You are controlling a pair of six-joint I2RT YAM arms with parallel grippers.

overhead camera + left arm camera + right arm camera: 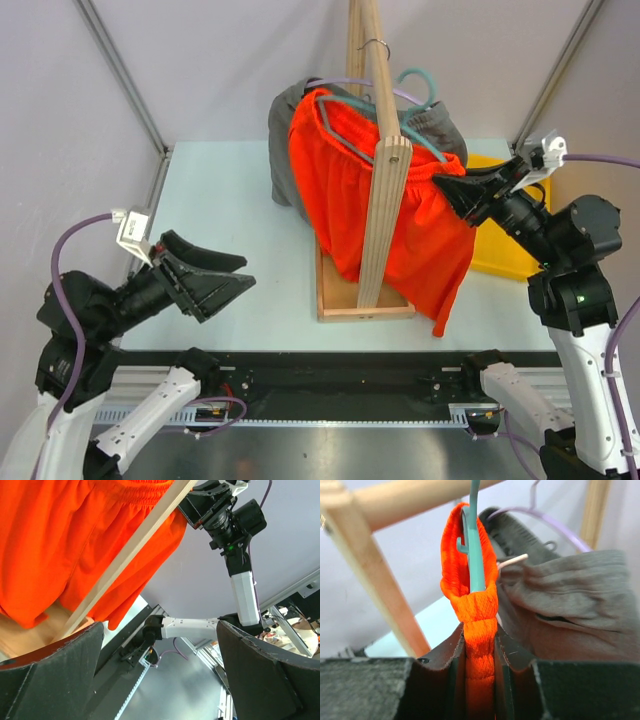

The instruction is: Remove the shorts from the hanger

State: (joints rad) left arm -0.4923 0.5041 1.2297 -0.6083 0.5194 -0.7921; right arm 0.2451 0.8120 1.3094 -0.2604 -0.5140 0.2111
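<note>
Orange fabric is what the next move turns on: the orange shorts (335, 190) hang on a teal hanger (472, 555) from the wooden post (388, 200), draped across its front and down its right side. The grey shorts (285, 130) sit on a purple hanger (560, 523) just behind the post. The right gripper (480, 665) is pinched tight on the end of the orange waistband, right of the post, where the band loops over the teal hanger's tip. That hanger's long line runs from the tip back toward the post, so I judge the band must slide outward, away from the post and toward the right arm, to come free. The left gripper (248, 273) hangs well left of the post, jaws spread wide, holding nothing, and much farther from the shorts.
</note>
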